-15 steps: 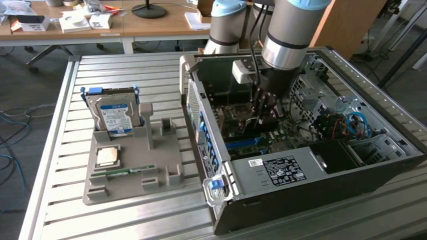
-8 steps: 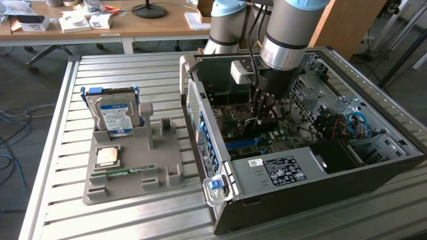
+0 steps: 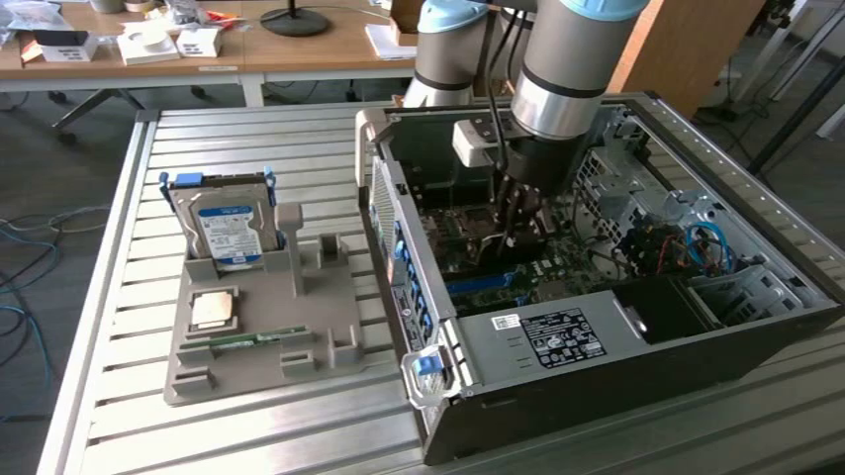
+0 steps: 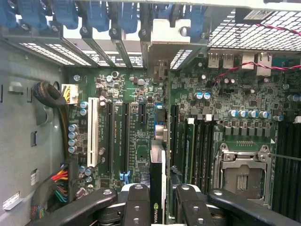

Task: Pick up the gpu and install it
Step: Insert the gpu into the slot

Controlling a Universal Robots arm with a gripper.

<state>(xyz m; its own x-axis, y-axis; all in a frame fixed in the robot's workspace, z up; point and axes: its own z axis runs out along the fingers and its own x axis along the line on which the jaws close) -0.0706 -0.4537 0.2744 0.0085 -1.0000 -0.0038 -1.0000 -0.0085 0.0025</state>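
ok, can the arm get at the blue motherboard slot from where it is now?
Likely yes. The tool grips the card edge-on inside the open case, roughly in line with the blue slot; nothing seems to lie between them. The cables sit off to one side.

The gripper pinches the graphics card edge-on between its two black fingers, and a green logo shows on the card's thin edge. Ahead of the fingertips lies the green motherboard, with long black slots near the card. Off one side of the tool sit a white slot and a bundle of coloured wires. Off the other side is the metal processor socket. Past the card's far end runs a row of blue clips.
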